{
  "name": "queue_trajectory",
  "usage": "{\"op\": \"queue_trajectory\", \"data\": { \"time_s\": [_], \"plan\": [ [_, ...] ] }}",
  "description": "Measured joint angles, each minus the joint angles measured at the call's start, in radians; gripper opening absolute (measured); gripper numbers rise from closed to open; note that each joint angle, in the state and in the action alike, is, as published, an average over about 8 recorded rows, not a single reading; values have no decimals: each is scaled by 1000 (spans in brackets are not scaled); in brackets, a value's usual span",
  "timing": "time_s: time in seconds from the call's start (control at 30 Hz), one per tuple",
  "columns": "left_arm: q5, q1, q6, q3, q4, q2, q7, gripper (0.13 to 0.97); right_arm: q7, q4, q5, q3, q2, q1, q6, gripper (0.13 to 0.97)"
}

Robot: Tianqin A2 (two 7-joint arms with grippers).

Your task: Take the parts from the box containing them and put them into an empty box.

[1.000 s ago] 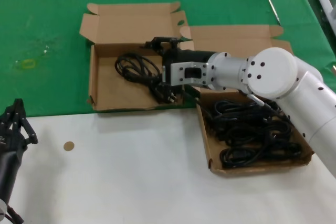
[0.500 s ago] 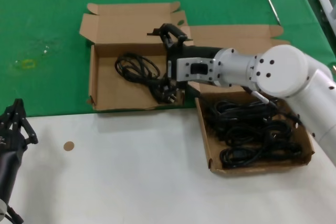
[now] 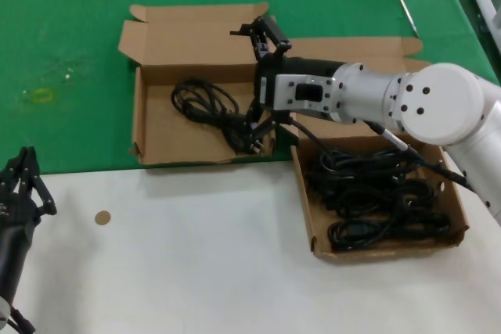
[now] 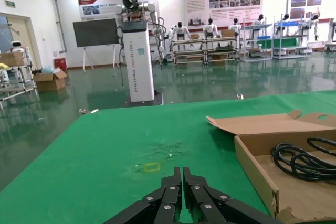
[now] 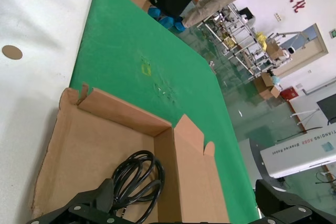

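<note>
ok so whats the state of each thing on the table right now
smaller box: lid open, one cable bundle lying inside
wider box: lid open, cables piled inside
right gripper: fingers open, holding nothing, above the smaller box's right edge
left gripper: fingers shut, parked, empty

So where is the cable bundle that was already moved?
In the head view, the cable bundle lies in the smaller box on the robot's left, beside the right gripper.

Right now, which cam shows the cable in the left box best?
Head view: the whole cable, coil and plug, lies in the smaller box, just beside the right hand. Right wrist view shows only the coil; left wrist view catches just its edge.
</note>
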Motion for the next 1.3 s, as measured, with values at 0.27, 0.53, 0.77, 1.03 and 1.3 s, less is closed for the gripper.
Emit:
{"op": "queue_trajectory", "data": {
  "time_s": [0.27,0.53,0.77,1.03,1.3],
  "plan": [
    [0,0,0,0,0,0,0,178,7,15,20,17,-1,-30,22,947],
    [0,0,0,0,0,0,0,263,26,55,70,63,-5,-110,79,966],
    [0,0,0,0,0,0,0,317,45,96,122,109,-9,-190,137,966],
    [0,0,0,0,0,0,0,472,67,142,181,161,-13,-282,204,966],
    [0,0,0,0,0,0,0,669,89,189,241,214,-17,-374,271,966]
  ]
}}
